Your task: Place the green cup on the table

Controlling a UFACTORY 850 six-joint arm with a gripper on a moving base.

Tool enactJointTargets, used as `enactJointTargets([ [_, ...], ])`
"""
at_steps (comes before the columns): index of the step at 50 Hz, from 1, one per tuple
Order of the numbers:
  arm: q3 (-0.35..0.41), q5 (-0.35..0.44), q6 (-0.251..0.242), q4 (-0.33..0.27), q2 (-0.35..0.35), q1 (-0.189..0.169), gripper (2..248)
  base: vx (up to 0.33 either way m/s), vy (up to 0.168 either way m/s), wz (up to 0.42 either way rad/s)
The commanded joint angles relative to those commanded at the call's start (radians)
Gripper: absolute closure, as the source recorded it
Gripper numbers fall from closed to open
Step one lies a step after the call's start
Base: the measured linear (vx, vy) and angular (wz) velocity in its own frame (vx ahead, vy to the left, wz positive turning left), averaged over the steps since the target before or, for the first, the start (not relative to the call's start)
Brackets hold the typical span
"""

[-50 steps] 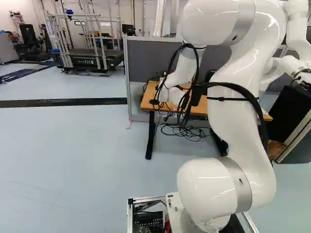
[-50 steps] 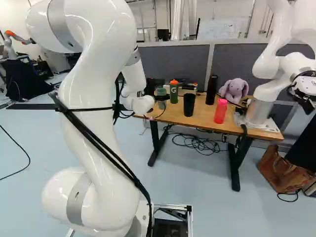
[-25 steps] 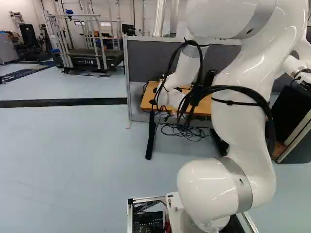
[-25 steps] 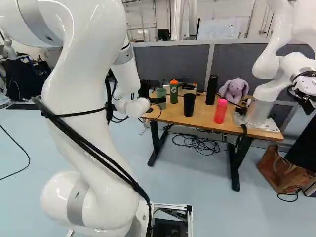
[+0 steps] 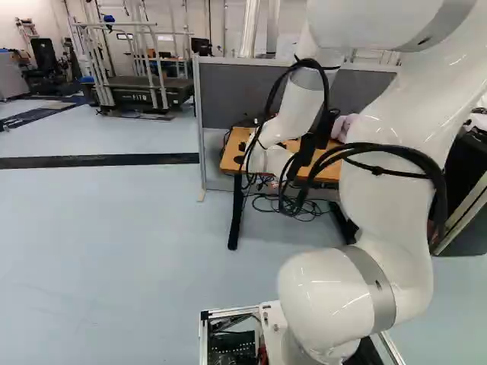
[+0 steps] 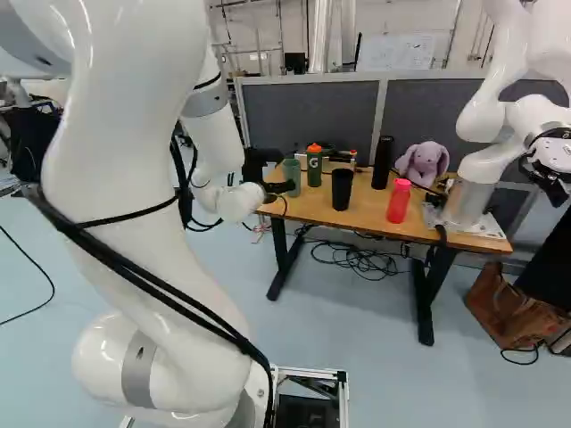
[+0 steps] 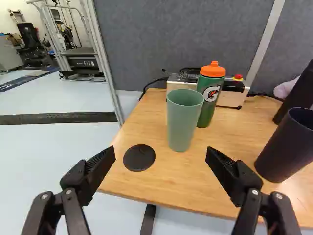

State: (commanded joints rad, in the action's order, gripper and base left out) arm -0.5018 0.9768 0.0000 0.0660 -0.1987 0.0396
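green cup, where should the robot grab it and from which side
Probably best around the middle of its wall, coming in level from the near edge of the table. The green cup stands upright, narrows slightly toward its base and shows no handle, and the open jaws already face that side. The bottle close behind makes the far side look tighter.

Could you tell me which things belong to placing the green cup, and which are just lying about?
For the job: green cup, table, gripper.

Just lying about: black disc, orange-capped bottle, black cup, pink bottle, black bottle, purple plush toy.
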Motion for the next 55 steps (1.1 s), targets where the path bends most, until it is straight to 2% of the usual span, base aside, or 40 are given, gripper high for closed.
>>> enactJointTargets([
  [33,0.174,0.000,0.000,0.000,0.159,0.017,3,0.000,0.000,0.000],
  [55,0.193,-0.008,0.000,-0.005,0.183,0.013,3,0.000,0.000,0.000],
])
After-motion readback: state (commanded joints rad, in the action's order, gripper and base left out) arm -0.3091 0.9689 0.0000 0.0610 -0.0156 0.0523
